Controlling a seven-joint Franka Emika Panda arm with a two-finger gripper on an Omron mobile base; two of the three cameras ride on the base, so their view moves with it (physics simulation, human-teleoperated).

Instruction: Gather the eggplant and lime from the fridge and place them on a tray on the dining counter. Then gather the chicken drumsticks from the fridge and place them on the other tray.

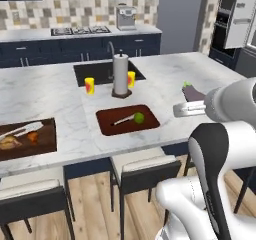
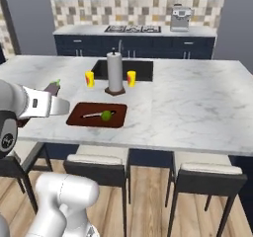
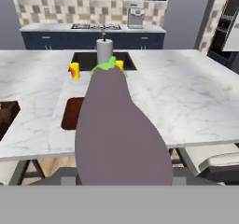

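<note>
White marbled stone forms the island tabletop (image 1: 60, 91), with dark navy cabinets and a mosaic backsplash behind it. Two dark brown rectangular trays lie on it: one tray near the middle (image 1: 128, 119), in front of the sink, and a second tray at the left edge (image 1: 27, 138). One small round green lime (image 1: 139, 117) sits on the middle tray beside a thin grey utensil. The left tray carries a pale utensil and some brownish and orange food too small to name. Two short yellow cups with red marks (image 1: 89, 85) stand either side of one white paper towel roll on its stand (image 1: 120, 74). Three dark chairs with pale seats are tucked under the near edge in the left base view.

One long purple eggplant with a green stem cap (image 3: 116, 129) is held in the pincer (image 1: 192, 95), whose jaws are partly closed around it. It hangs above the tabletop, to the right of the middle tray in the left base view and left of it in the right base view.

From the hand camera the eggplant runs lengthwise up the middle, stem pointing toward the towel roll, hiding most of the middle tray. Both base views show just its stem end past the white hand (image 2: 53, 88), while the lime is plainly visible there.
</note>
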